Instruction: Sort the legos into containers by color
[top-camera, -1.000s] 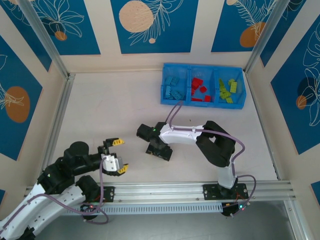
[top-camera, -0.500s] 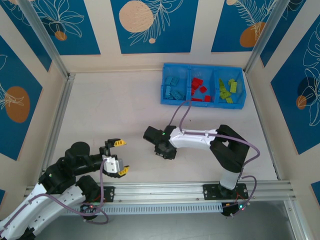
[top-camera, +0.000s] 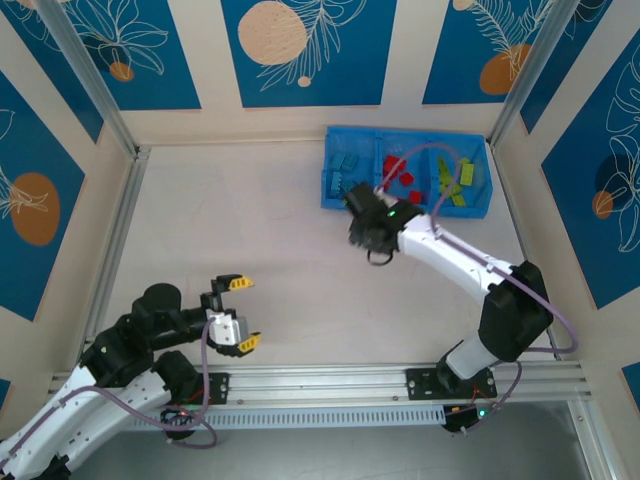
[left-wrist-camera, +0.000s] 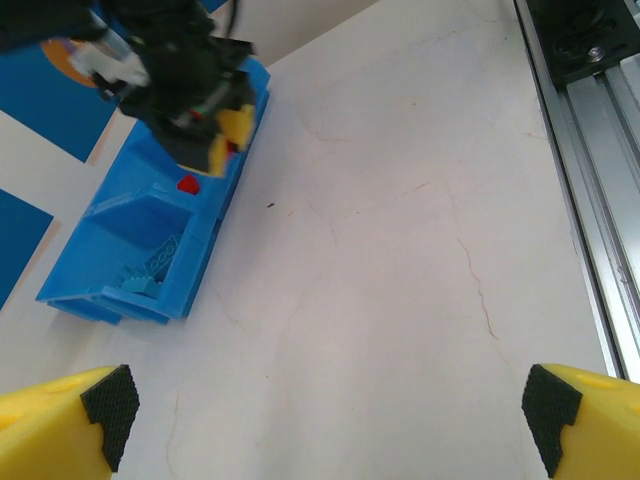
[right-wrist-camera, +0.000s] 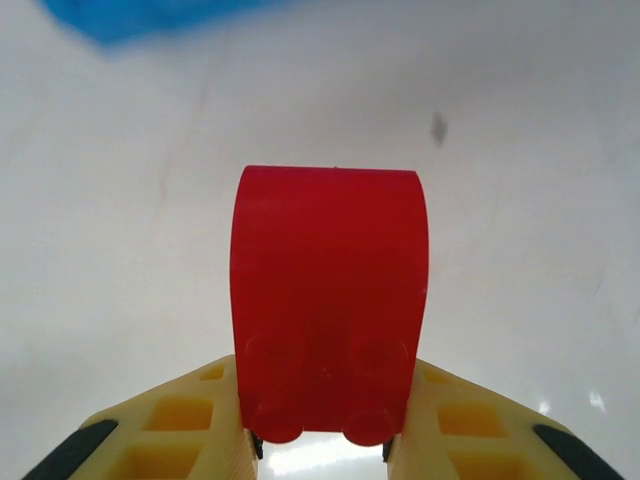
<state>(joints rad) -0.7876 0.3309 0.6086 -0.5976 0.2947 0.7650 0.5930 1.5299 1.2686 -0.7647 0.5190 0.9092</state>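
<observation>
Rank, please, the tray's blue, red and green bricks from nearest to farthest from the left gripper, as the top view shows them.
From the left gripper:
1. Blue bricks, at the left of the tray.
2. Red bricks, in the middle.
3. Green bricks, at the right.

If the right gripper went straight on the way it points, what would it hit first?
Probably bare table, just short of the tray. Past the red brick clamped in the right gripper, its wrist view shows tabletop, the tray off to the upper left. Depth unclear.
</observation>
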